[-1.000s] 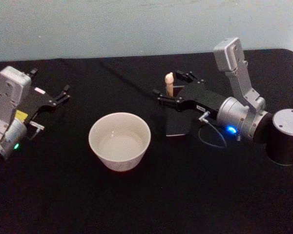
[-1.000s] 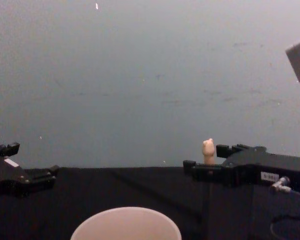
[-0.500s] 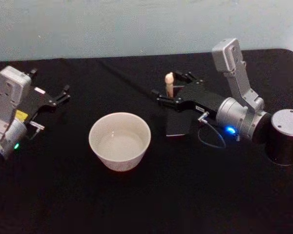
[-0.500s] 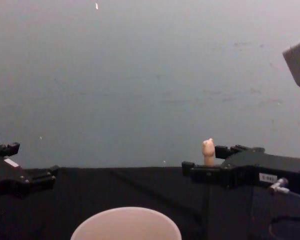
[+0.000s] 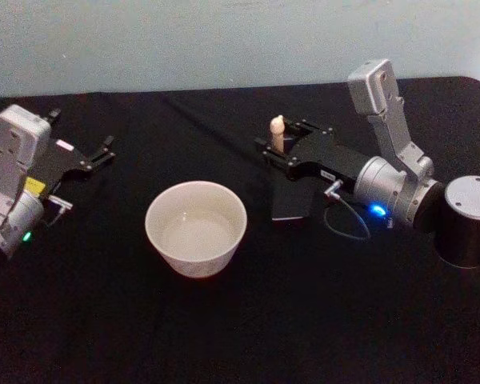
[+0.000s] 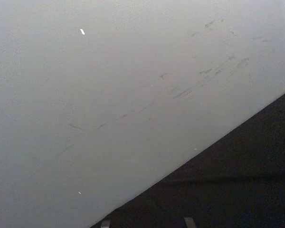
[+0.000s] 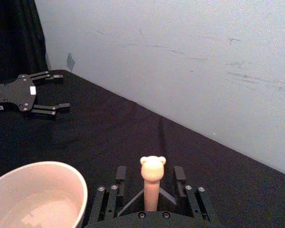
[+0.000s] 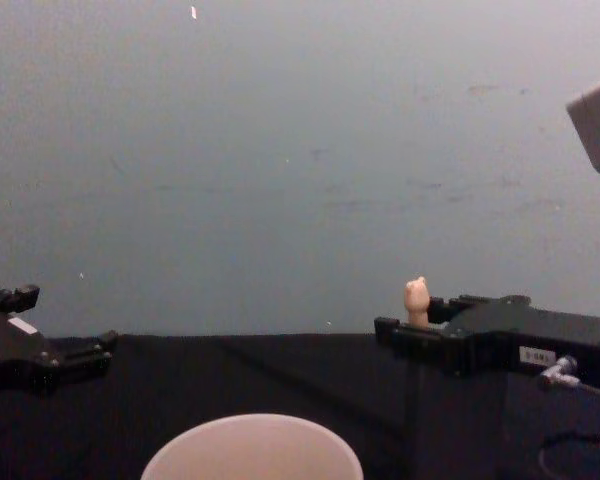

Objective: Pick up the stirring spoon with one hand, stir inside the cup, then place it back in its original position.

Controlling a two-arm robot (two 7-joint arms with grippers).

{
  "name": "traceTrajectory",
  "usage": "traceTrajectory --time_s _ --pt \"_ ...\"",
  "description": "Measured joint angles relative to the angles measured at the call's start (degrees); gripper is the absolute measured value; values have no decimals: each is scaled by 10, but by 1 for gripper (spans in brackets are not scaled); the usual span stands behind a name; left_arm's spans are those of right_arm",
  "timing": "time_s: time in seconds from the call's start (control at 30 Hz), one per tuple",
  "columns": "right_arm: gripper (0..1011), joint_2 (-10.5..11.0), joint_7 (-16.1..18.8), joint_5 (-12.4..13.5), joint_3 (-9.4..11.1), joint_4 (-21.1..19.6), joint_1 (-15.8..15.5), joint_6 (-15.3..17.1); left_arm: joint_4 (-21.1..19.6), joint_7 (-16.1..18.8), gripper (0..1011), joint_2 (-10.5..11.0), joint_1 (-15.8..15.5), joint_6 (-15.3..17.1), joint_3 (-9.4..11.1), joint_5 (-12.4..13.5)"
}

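The stirring spoon [image 5: 278, 131] stands upright in the dark square holder [image 5: 290, 204], its beige handle and bear-shaped knob [image 7: 152, 163] sticking out above it. My right gripper [image 5: 280, 136] reaches in from the right at handle height. It is open, with one finger [image 7: 121, 173] on each side of the handle and a small gap to it on both. The cream cup [image 5: 194, 262] sits left of the holder, with clear liquid at its bottom. My left gripper [image 5: 104, 152] rests open at the far left, away from the cup.
A black cloth covers the table [image 5: 240, 336]. A pale wall [image 8: 300, 150] rises just behind its far edge. My right arm's dark round joint [image 5: 468, 220] sits at the right edge. Open cloth lies in front of the cup.
My right gripper has closed partway around the spoon handle, its fingers now closer to it. Spoon, cup and left arm have stayed put.
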Motion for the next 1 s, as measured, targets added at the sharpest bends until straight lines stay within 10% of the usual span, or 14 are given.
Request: traceTrajectory --time_s 0.43,1.0 --pt "200 0 0 1 0 -1 0 0 0 0 1001 0 0 0 0 0" --pt "166 2 3 3 8 -11 -7 -3 0 0 1001 0 0 0 0 0"
